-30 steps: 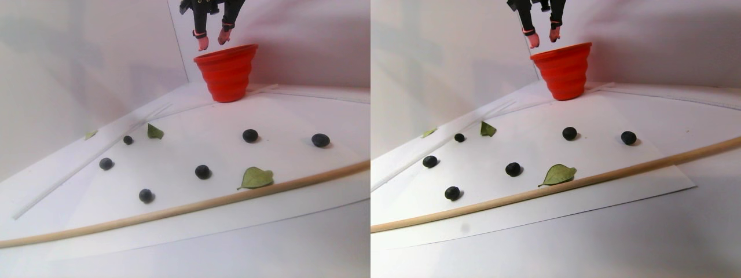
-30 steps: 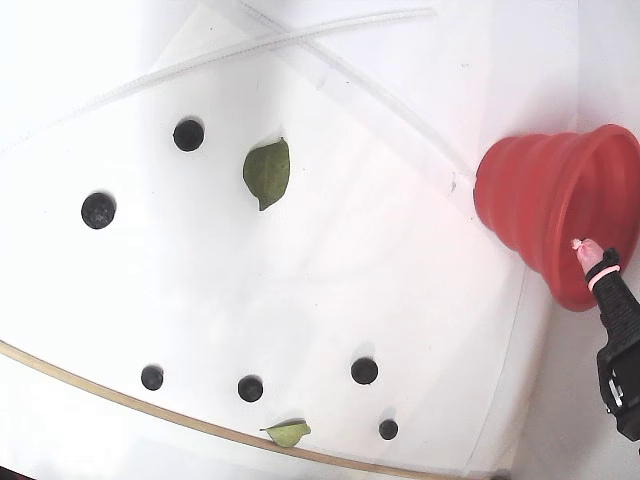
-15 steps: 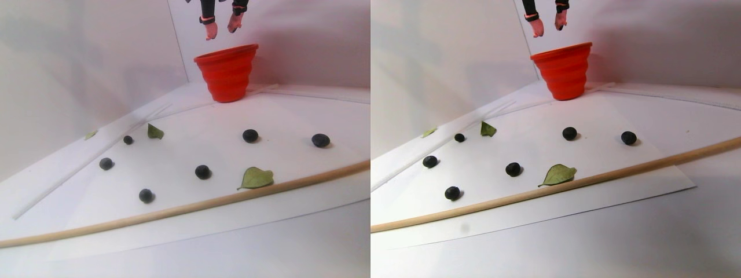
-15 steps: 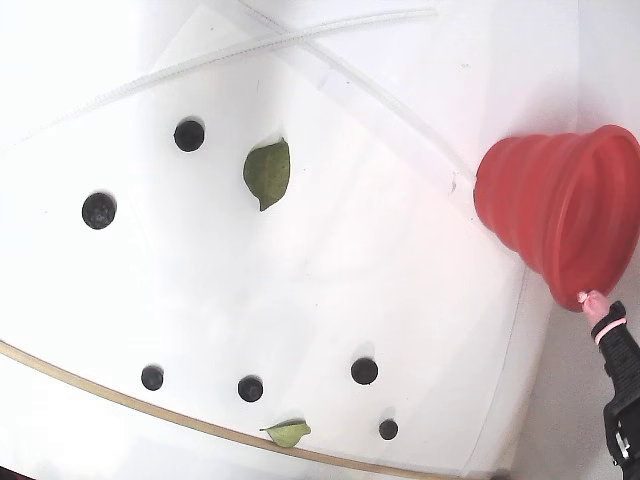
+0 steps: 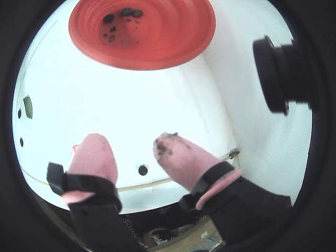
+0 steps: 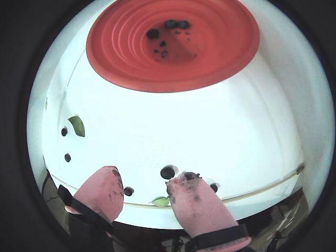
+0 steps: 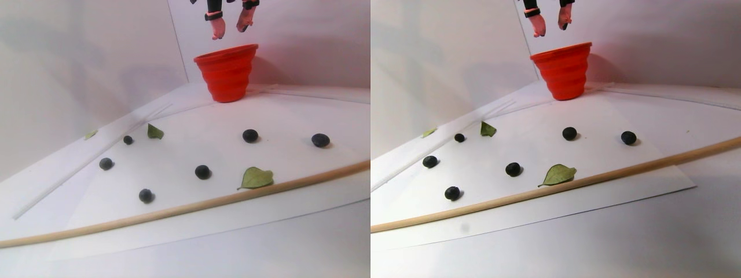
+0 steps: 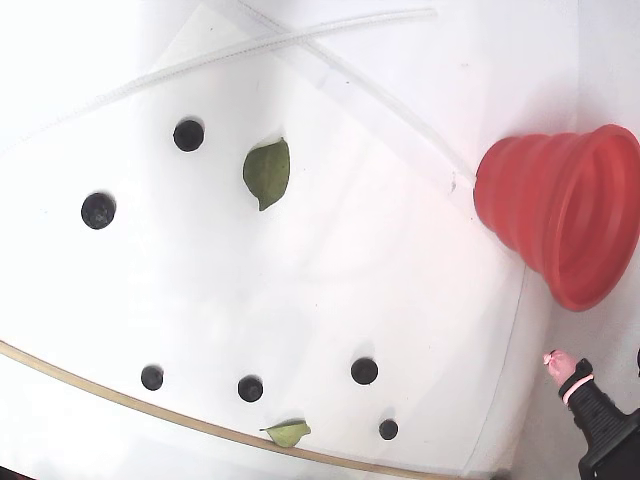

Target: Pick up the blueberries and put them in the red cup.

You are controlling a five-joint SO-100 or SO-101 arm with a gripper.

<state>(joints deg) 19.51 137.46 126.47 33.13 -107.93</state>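
Note:
The red cup (image 7: 227, 72) stands upright at the back of the white sheet, also in the fixed view (image 8: 540, 200). Both wrist views look down into the red cup (image 5: 157, 42) (image 6: 210, 58), where a few blueberries (image 5: 126, 11) (image 6: 170, 23) lie on its bottom. Several more blueberries (image 7: 202, 171) (image 8: 364, 370) are scattered over the sheet. My gripper (image 7: 230, 29) hangs open well above the cup's rim, nothing between its stained pink fingertips (image 5: 168, 149). In the wrist views the gripper (image 5: 128, 144) (image 6: 144, 178) is empty. One fingertip (image 8: 556, 361) shows beside the cup in the fixed view.
Two green leaves (image 7: 255, 178) (image 8: 267, 172) lie among the berries. A long wooden stick (image 7: 173, 211) (image 8: 100, 395) runs along the sheet's front edge. A black camera lens (image 5: 283, 73) juts in at the right of a wrist view. White walls stand behind the cup.
The open gripper has risen from just over the cup's rim and drawn off to the cup's side. The berries on the sheet have not moved.

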